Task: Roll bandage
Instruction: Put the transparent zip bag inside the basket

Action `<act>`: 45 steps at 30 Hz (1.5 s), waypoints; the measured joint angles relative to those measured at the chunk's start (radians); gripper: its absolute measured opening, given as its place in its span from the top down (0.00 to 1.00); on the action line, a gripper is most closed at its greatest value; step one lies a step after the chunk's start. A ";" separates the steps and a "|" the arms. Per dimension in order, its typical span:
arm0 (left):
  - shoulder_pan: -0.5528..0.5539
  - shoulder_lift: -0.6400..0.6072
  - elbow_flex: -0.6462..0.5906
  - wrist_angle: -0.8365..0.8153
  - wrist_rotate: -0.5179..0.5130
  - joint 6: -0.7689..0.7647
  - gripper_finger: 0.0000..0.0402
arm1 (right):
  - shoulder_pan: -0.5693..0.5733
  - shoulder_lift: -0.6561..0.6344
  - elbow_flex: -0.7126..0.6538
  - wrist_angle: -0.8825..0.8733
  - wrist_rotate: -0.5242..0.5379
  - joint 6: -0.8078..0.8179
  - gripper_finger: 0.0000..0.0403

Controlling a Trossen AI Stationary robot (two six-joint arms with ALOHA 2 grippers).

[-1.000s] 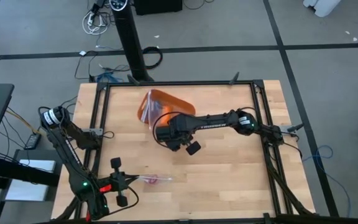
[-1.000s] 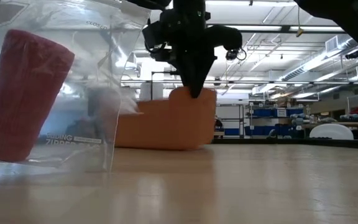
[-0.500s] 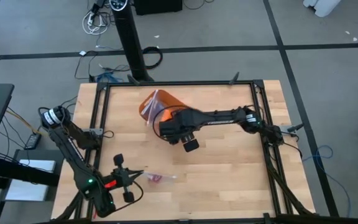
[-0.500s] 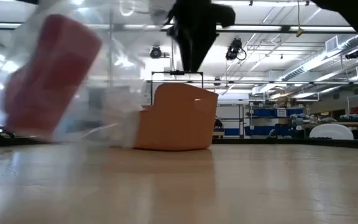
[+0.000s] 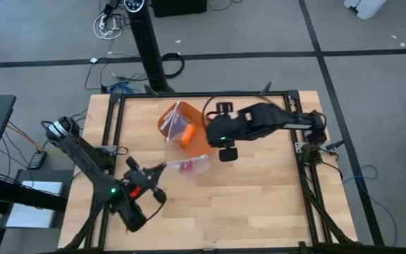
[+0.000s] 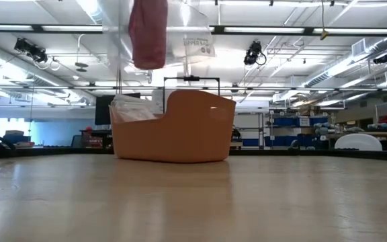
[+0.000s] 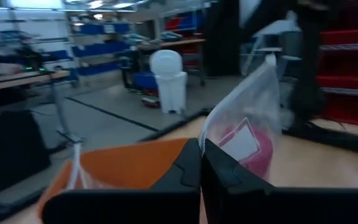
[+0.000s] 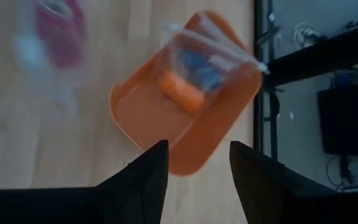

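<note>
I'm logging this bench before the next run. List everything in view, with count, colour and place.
bandage: one, magenta-pink roll, inside the clear bag, lifted off the table
clear bag: one, transparent, hanging from the left gripper beside the bin
bin: one, orange, on the table's far side
second bag: one, clear, lying in the bin with an orange piece inside
table: one, light wood
left gripper: shut on the clear bag's edge
right gripper: open, above the bin

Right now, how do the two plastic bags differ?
The raised bag hangs above the table, pinched in the left gripper's shut fingers; the other bag lies in the orange bin. The raised bag holds the pink bandage; the other bag an orange object. Both are clear.
</note>
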 joint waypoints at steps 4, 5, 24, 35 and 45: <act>0.090 -0.027 0.034 -0.002 -0.004 0.088 1.00 | 0.007 -0.054 0.000 0.003 0.011 0.031 0.58; 0.114 -0.033 0.041 -0.001 -0.004 0.116 1.00 | 0.007 -0.063 0.000 0.004 0.011 0.034 0.58; 0.573 -0.078 -0.054 0.511 0.359 0.548 1.00 | 0.005 -0.076 -0.013 0.016 0.011 -0.010 0.59; 0.643 -0.078 -0.247 0.980 0.569 0.708 1.00 | 0.009 -0.076 -0.013 -0.009 0.010 -0.010 0.59; 0.612 -0.078 -0.265 0.981 0.366 0.736 1.00 | 0.009 -0.076 -0.013 -0.015 0.010 -0.010 0.59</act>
